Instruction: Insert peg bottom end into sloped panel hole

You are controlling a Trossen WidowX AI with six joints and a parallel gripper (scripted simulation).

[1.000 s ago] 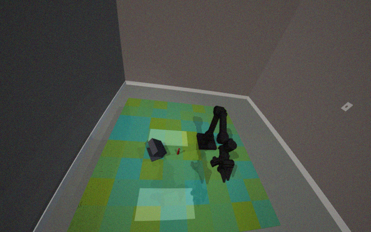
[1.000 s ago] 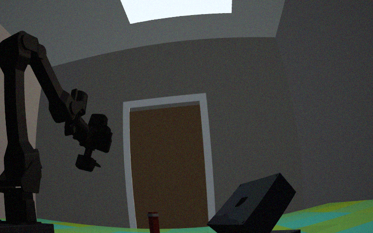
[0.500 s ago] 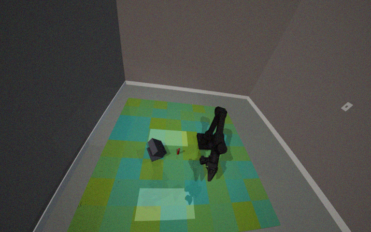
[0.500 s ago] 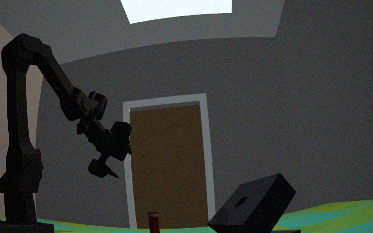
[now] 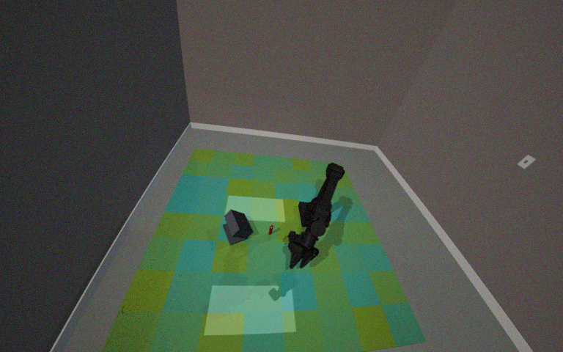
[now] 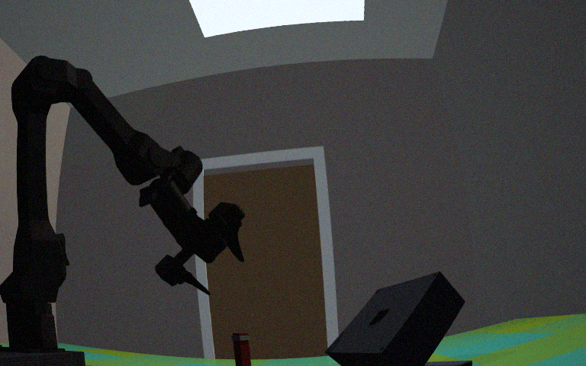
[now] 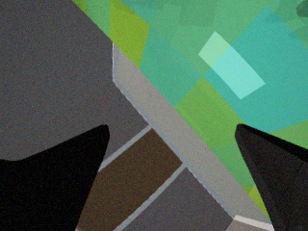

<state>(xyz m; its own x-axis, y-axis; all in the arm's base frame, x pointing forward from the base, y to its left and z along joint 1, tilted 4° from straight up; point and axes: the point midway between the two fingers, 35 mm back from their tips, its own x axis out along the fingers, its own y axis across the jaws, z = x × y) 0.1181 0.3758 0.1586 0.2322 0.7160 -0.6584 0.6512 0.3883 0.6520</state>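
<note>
Judging by what I see, nothing is done: my claw (image 5: pixel 295 266) (image 6: pixel 226 277) (image 7: pixel 172 131) is wide open and empty, the peg (image 5: pixel 270 229) (image 6: pixel 242 350) upright between arm (image 5: pixel 321 207) (image 6: pixel 32 172) and panel (image 5: pixel 236 224) (image 6: pixel 399 310). Grasping, aligning, inserting and releasing remain.

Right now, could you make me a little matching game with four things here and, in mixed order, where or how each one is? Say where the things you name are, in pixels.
1. Peg (image 5: pixel 270 229) (image 6: pixel 243 350)
2. Sloped panel (image 5: pixel 232 224) (image 6: pixel 391 317)
3. Gripper (image 5: pixel 297 268) (image 6: pixel 226 278) (image 7: pixel 172 131)
4. Door (image 6: pixel 265 258) (image 7: pixel 140 175)

A. open, with nothing between its fingers
B. brown, in a pale frame
C. red, standing upright
D. dark grey, with one hole in its face

Right pairs: 1-C, 2-D, 3-A, 4-B.
</note>
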